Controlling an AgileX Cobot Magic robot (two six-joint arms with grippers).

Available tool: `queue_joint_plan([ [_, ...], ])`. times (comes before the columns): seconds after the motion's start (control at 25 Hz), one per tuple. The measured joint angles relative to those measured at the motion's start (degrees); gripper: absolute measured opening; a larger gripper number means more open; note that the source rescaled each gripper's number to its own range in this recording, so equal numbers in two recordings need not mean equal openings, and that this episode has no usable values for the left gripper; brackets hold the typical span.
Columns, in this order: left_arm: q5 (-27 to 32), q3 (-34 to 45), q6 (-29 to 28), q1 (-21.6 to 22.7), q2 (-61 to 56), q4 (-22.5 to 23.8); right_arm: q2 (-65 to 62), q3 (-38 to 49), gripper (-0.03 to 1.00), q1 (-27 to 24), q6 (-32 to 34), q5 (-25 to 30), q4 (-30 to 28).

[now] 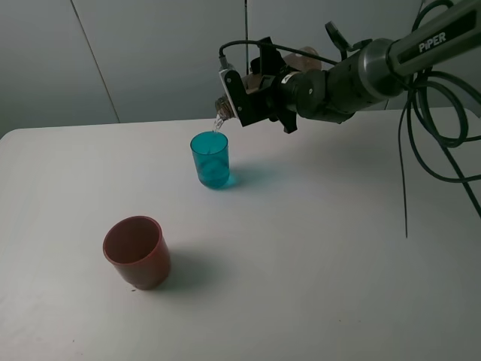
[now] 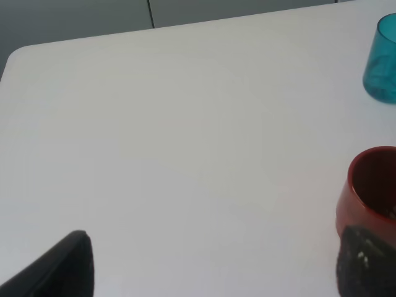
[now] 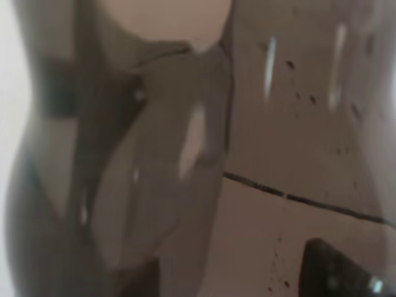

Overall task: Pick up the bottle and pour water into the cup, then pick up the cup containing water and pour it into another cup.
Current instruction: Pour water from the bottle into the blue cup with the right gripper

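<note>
Currently the right jaws are clamped on the bottle, tipped almost level so its mouth hangs just above the cup and a thin stream falls inside rather than onto the desk. Another cup stands nearer the front, well apart and clear of the pour. The left jaws stand wide near it, holding nothing.

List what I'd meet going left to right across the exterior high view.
Wide opaque red-brown plastic cup → slim translucent teal plastic tumbler → right gripper, shut on the tilted smoky grey-brown bottle, whose neck overlaps the tumbler.
</note>
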Motion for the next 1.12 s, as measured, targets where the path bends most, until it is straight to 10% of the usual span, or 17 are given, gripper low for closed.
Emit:
queue_joint_plan([
  [1.12, 0.0, 0.0, 0.0, 0.0, 0.0, 0.0, 0.0, 0.0, 0.00, 0.0, -0.1, -0.6, -13.4],
])
